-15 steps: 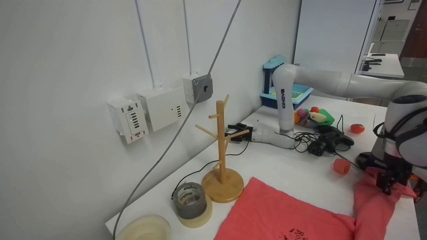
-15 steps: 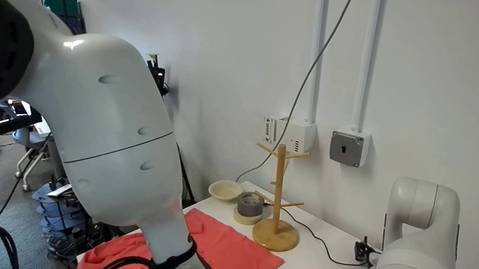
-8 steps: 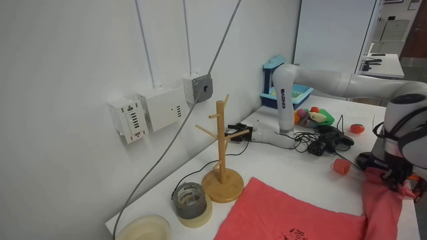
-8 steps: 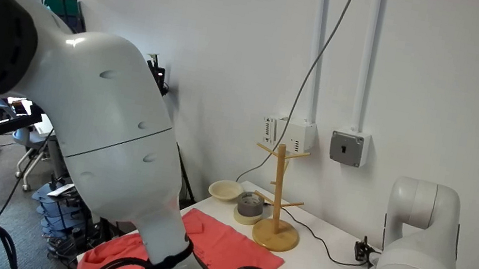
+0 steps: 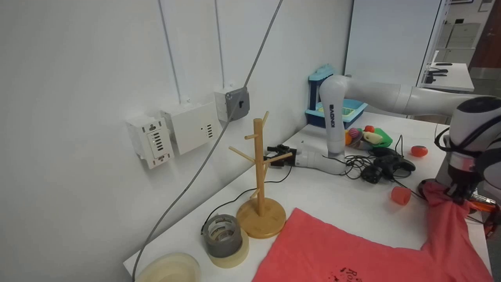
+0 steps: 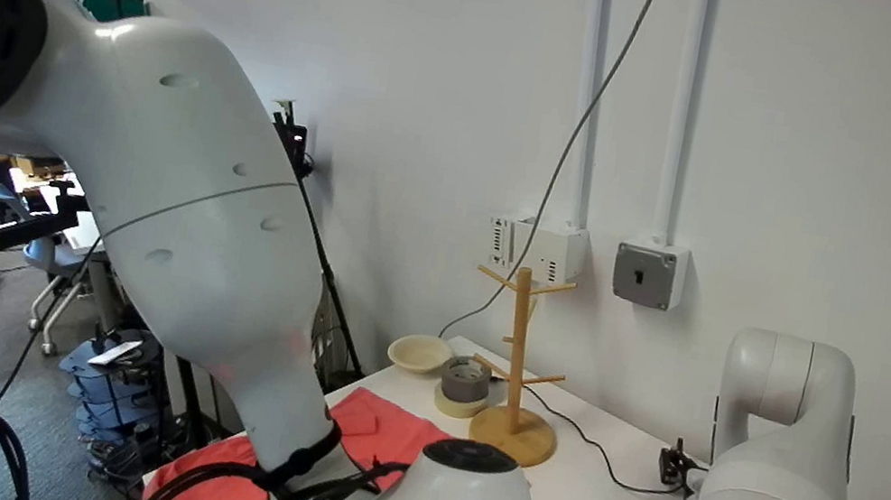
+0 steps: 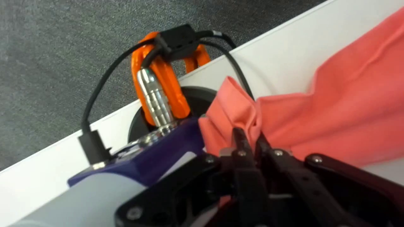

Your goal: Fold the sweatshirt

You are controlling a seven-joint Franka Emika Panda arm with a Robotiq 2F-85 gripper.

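The coral-red fabric sweatshirt (image 5: 364, 254) is lying across a white table (image 5: 352, 211), a black two-fingered gripper (image 7: 251, 138) grasping its bunched cloth.

A coral-red sweatshirt (image 5: 372, 261) lies across a white table (image 5: 344, 199), one corner just beside an upright wooden stand (image 5: 260, 180). A tan tape roll (image 5: 236, 258) sits between the stand and a pale bowl (image 5: 170, 270), while a red cup-shaped object (image 5: 401, 195), a black controller (image 5: 389, 162) and a blue tub (image 5: 354, 120) rest farther along.

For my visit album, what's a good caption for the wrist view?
The robot's hand pinches a fold of coral-red sweatshirt near the edge of a white table.
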